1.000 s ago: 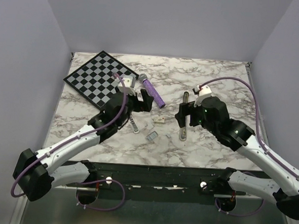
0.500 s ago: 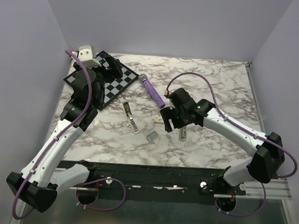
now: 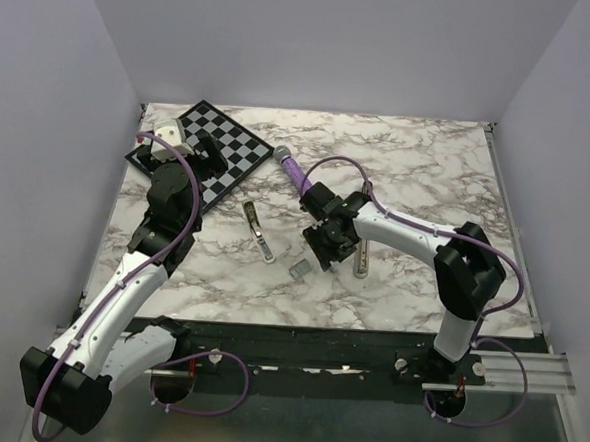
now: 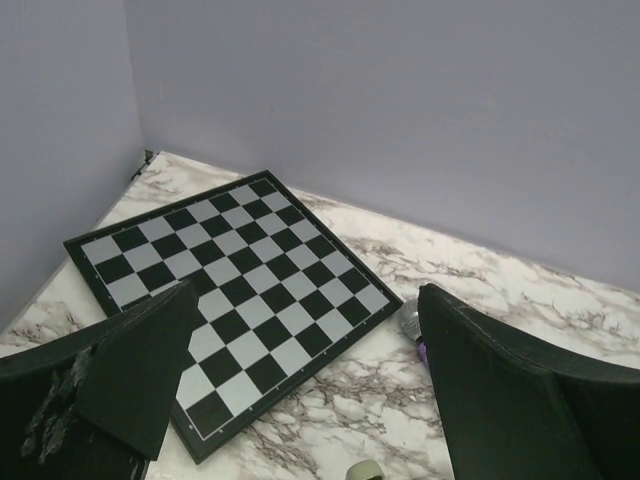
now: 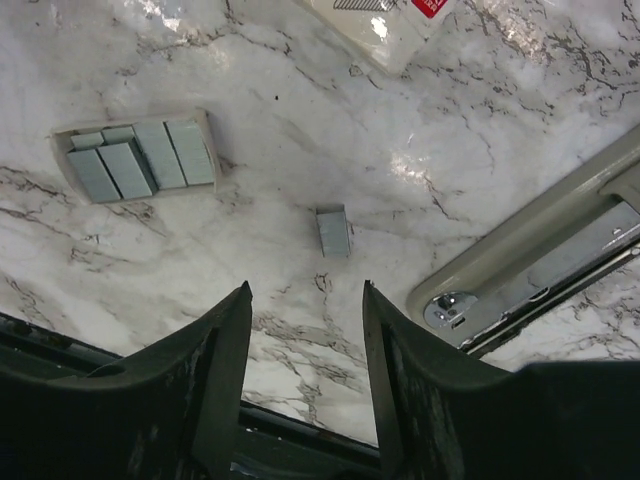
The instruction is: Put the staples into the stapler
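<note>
Silver-grey and tiny, the staples (image 5: 333,231) lay loose on the marble table (image 5: 480,120), just ahead of the right gripper (image 5: 304,300), between the cream tray of spare strips (image 5: 135,155) and the stapler (image 5: 520,250). The right jaws stood partly apart with nothing between them, so a good pick probably called for lowering straight down until the fingertips bracketed the block's long sides, then pinching gently so it would not skid or break apart. The left gripper (image 4: 305,300) hung wide open and empty over the chessboard (image 4: 240,270), well apart from the work.
</note>
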Controlling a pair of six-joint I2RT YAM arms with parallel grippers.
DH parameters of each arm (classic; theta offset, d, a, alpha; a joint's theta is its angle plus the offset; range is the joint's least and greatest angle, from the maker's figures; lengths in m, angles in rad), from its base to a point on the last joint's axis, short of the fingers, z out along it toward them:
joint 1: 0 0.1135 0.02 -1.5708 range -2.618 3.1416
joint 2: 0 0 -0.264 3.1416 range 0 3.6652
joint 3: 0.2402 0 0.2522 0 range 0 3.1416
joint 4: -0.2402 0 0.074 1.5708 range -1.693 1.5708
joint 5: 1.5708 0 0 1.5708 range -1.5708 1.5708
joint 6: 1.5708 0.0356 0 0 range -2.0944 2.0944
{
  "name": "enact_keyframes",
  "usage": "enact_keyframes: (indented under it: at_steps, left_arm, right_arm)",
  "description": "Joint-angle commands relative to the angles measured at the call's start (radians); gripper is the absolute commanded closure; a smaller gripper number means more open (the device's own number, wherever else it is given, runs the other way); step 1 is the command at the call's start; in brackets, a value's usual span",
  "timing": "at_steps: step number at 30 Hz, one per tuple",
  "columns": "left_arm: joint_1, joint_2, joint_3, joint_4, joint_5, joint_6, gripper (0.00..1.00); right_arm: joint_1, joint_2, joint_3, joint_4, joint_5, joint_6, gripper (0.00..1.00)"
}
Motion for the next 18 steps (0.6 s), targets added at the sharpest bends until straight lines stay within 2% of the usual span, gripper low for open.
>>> enact_keyframes:
  at_steps: [1, 3, 18]
  left_arm:
    - [0.004, -0.034, -0.020, 0.117, -0.076, 0.064, 0.01]
    - [0.004, -0.042, -0.017, 0.117, -0.073, 0.067, 0.01]
    - [0.003, -0.056, -0.035, 0.143, -0.050, 0.070, 0.01]
  right_arm:
    - [0.007, 0.063, 0.055, -0.023, 0.009, -0.035, 0.47]
    - [0.007, 0.092, 0.062, -0.011, 0.014, -0.040, 0.51]
    - [0.007, 0.190, 0.095, -0.007, 0.061, -0.078, 0.57]
